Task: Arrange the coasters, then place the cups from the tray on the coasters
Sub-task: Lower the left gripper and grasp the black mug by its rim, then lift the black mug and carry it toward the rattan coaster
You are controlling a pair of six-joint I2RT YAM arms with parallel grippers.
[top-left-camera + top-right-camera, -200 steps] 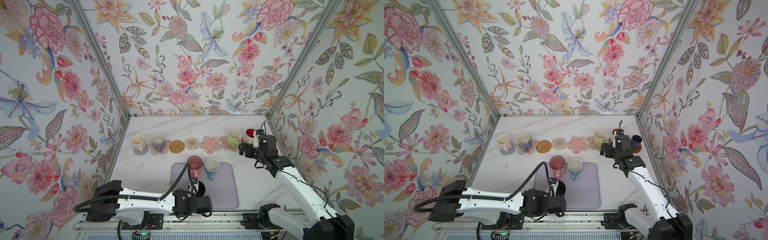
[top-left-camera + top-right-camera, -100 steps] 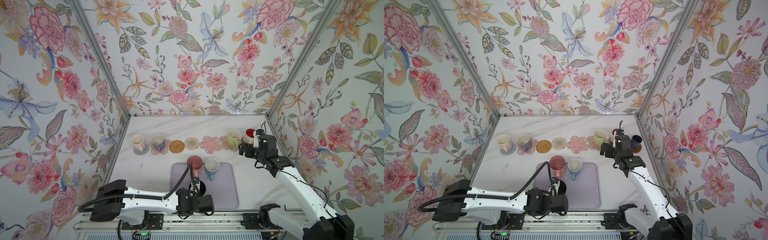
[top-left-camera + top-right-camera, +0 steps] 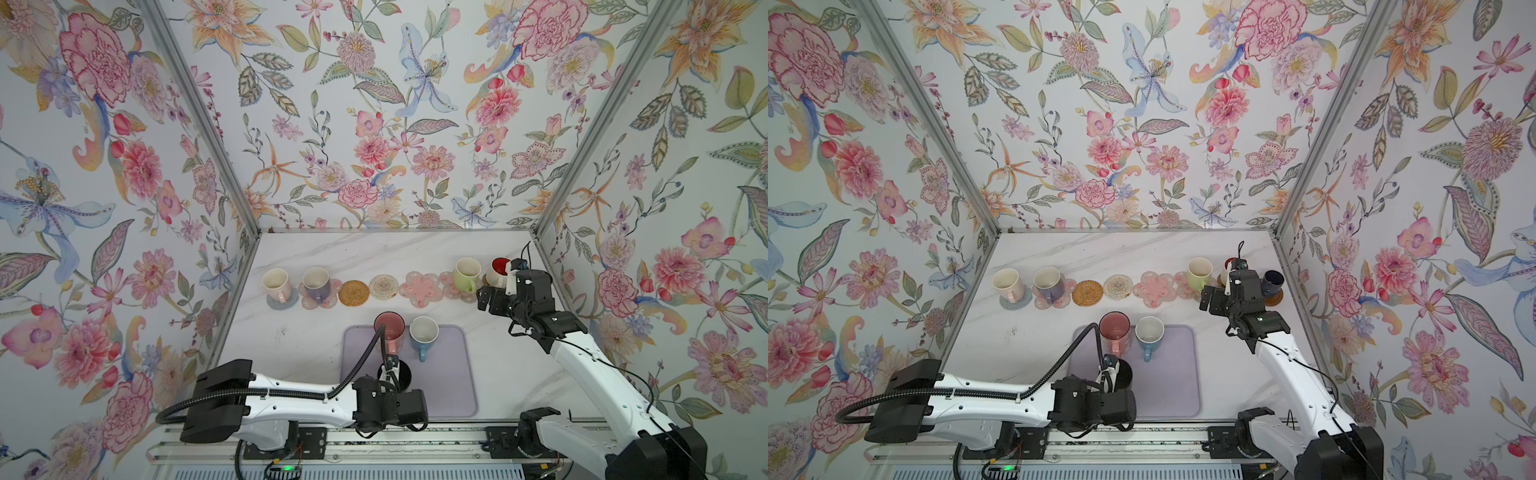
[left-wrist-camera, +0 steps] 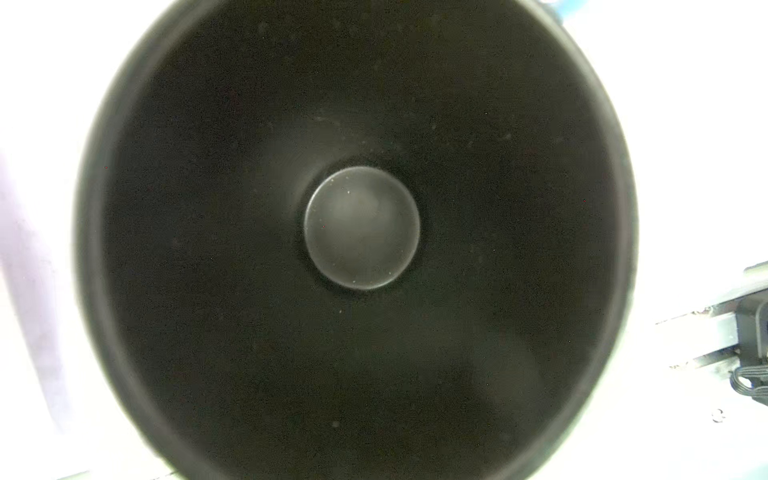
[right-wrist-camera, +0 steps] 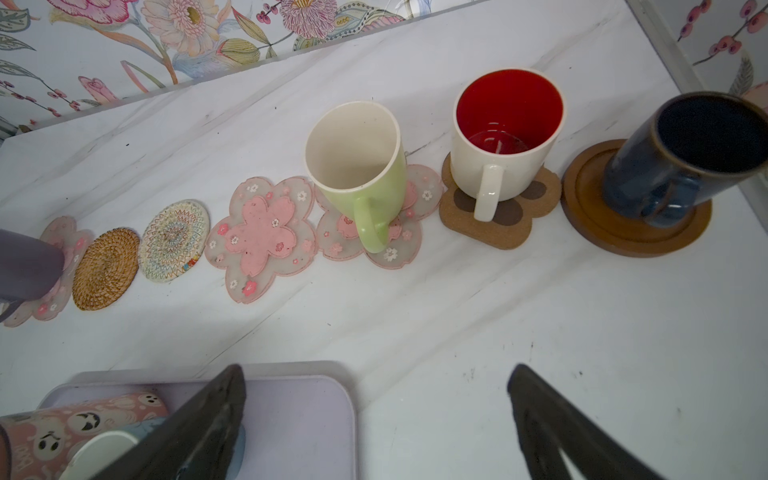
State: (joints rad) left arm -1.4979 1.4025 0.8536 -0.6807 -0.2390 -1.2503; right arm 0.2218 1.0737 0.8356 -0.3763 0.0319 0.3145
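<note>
The left gripper (image 3: 1109,373), pinched shut on the black mug (image 4: 361,228) at the tray's (image 3: 449,374) near-left, has the bare tan rattan coaster (image 3: 353,292) far and slightly left, beyond the pink mug (image 3: 389,328).

1. 8 coasters (image 5: 586,208) in far row; rattan coaster (image 3: 353,292), woven coaster (image 3: 384,286), 1 pink flower coaster (image 3: 420,289) bare.
2. 5 mugs (image 3: 466,275) upright on the others.
3. Pink mug (image 3: 389,328), blue mug (image 3: 424,336), black mug (image 3: 1123,374) upright on lavender tray (image 3: 449,374), front-centre.

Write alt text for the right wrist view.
Three mugs stand on coasters on a marble table: a green mug on a pink flower coaster, a white mug with a red inside on a paw coaster, a navy mug on a brown disc. Three coasters beside them lie bare, and the open end effector hangs near a lavender tray.
</note>
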